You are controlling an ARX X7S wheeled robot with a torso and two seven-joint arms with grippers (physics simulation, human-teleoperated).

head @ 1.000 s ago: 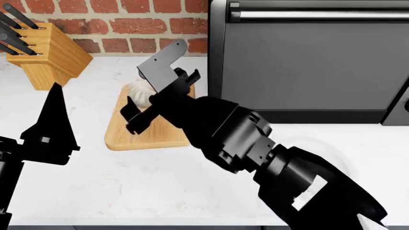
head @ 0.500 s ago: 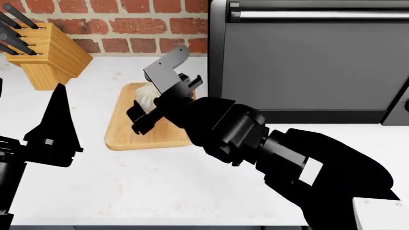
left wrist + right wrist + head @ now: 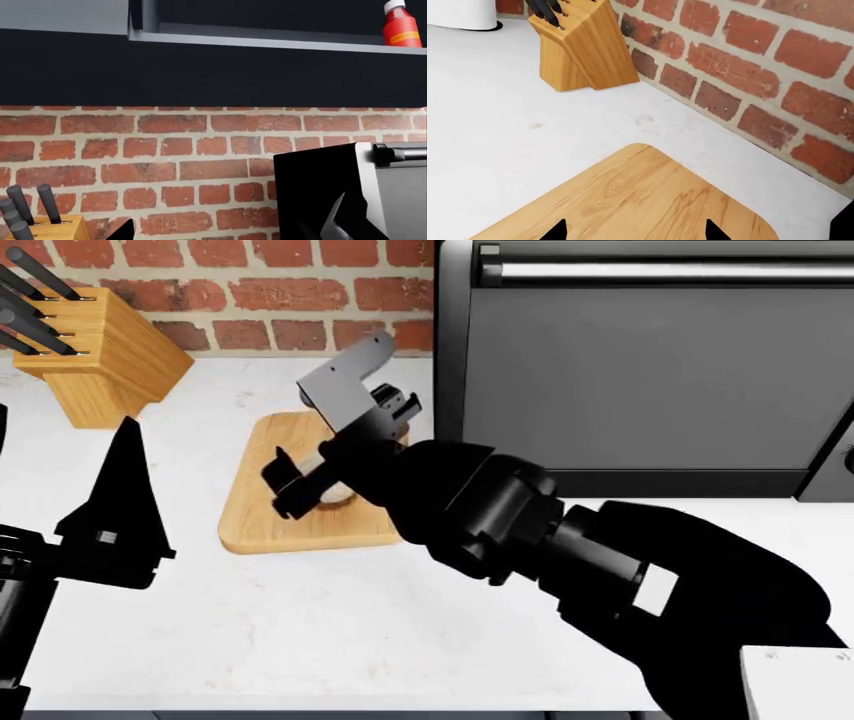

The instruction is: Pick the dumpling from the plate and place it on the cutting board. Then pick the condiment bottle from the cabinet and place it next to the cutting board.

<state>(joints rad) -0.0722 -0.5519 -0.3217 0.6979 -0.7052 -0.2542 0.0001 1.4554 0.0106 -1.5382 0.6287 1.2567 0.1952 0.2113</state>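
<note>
The off-white dumpling [image 3: 326, 490] lies on the light wooden cutting board [image 3: 260, 520], partly hidden by my right gripper's fingers. My right gripper [image 3: 334, 445] hovers just over it, open, its two black tips set wide apart with only board grain between them in the right wrist view, where the gripper [image 3: 634, 235] and the cutting board [image 3: 627, 200] show but the dumpling does not. The red condiment bottle [image 3: 401, 25] with a white cap stands on the dark cabinet shelf [image 3: 267, 42]. My left gripper [image 3: 114, 510] is raised at the left, open and empty. I cannot make out the plate.
A wooden knife block [image 3: 100, 360] stands left of the board against the brick wall [image 3: 267, 290]. A large black oven [image 3: 641, 360] sits right of the board. A white object [image 3: 460, 15] shows beyond the knife block [image 3: 584, 50].
The dumpling has gone from between the right gripper's fingers down onto the board. The right forearm has swung a little to the right. The left arm has barely moved.
</note>
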